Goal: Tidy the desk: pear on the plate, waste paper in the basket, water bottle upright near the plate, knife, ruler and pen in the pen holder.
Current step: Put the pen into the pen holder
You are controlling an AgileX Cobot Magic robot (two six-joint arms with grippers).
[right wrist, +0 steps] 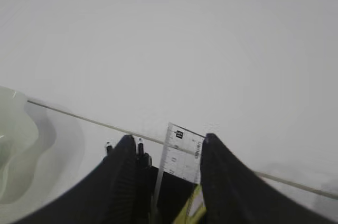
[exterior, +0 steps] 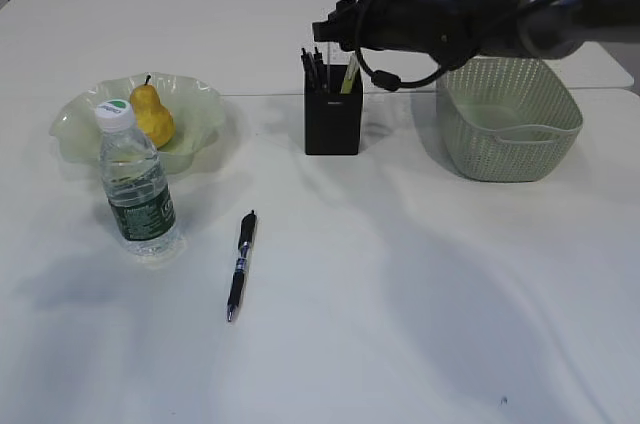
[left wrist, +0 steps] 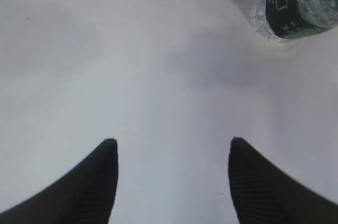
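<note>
The right fingers (right wrist: 165,147) hang directly over the pen holder (exterior: 333,120), parted with the ruler (right wrist: 182,152) standing upright in the gap between them. It leans close to the right-hand finger, but it is not gripped. The ruler is clear plastic with fine black markings; its top end pokes above the pen holder's rim, with dark pen tips beside it and something yellow-green lower in the cup.

The pen holder, a matte black square cup, stands near the middle of the bench (exterior: 420,294). To its right, a little apart, is the sage-green perforated basket (exterior: 510,124), partly under the right arm. Well to the pen holder's left, the pale-green wavy plate (exterior: 205,109) holds the yellow pear (exterior: 153,116). The water bottle (exterior: 138,189) stands upright just in front of the plate, white cap on top. A dark pen (exterior: 241,264) lies flat on the bench in front of and left of the pen holder, between it and the bottle but nearer the front.

The left fingers (left wrist: 171,150) are wide apart with nothing between them, over bare bench beside the bottle's base. The bench in front of the pen holder is broad and open; a seam runs across it behind the pen holder.
</note>
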